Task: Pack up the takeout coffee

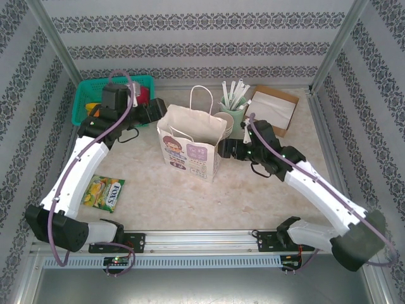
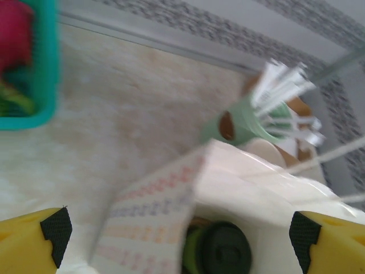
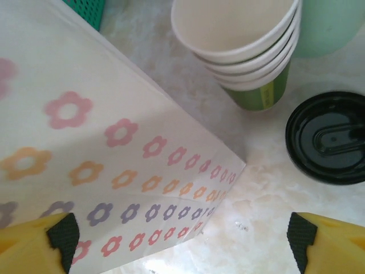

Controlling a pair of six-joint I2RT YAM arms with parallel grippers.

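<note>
my left gripper (image 2: 179,231) hangs by the left edge of the open mouth of the paper bag (image 2: 256,188), its jaws spread wide with nothing in them. the takeout coffee (image 2: 223,250) sits down inside the bag with its black lid facing up. it is below and between my left fingers (image 2: 56,228), a little nearer the right-hand one in the wrist view. that picture is blurred, so i cannot say whether the cup touches the bag's wall. my right gripper (image 3: 181,238) is well above the table beside the bag's flowered side, its jaws likewise wide apart and empty. the stack of lidless cups (image 3: 245,51) and a loose black lid (image 3: 328,137) stand on the table (image 3: 268,228) just ahead of it.
</note>
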